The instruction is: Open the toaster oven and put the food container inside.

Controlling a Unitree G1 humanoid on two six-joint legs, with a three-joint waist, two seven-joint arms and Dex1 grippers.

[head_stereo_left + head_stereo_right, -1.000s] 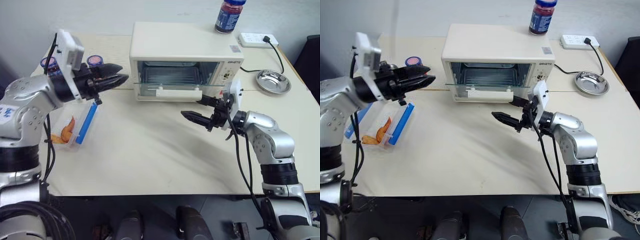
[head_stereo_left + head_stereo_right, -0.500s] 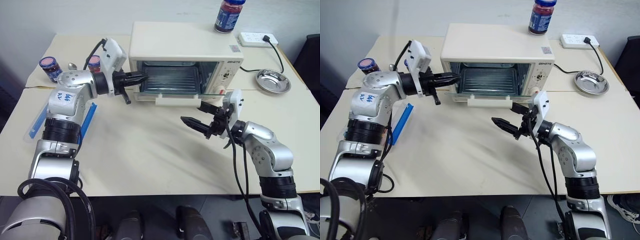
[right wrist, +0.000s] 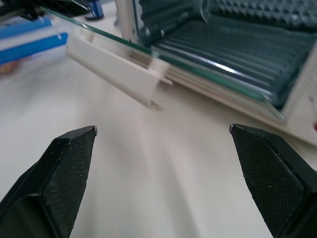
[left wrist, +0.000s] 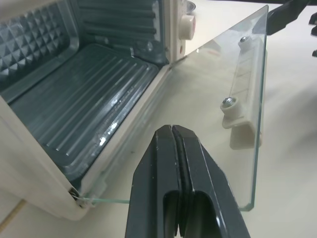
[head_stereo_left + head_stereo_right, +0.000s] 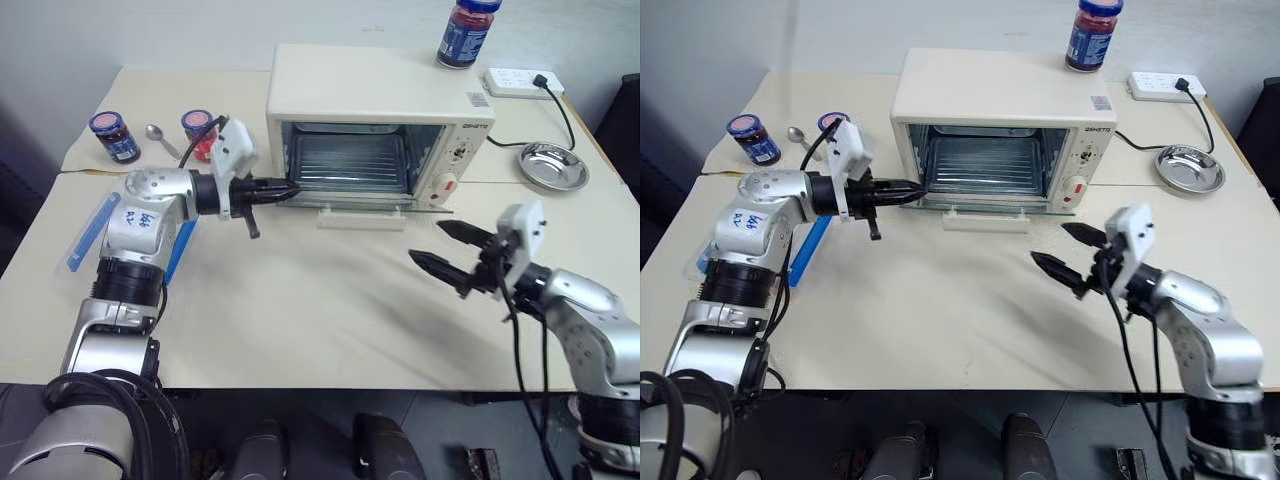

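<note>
Glass door of the toaster oven (image 5: 380, 95) is open; left gripper (image 5: 285, 188) jaws together above it; right gripper (image 5: 452, 250) jaws apart.

Cream-white boxy toaster oven (image 5: 375, 85) with cavity unobstructed, its glass door (image 5: 370, 205) lowered partway over the beige table (image 5: 300, 310), closed left gripper (image 5: 290, 187) at the door's left corner, bare tabletop in front.

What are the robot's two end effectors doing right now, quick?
Left end effector: closed, holding nothing, its tip at the toaster oven's open glass door.
Right end effector: wide open, empty, above the table.
</note>
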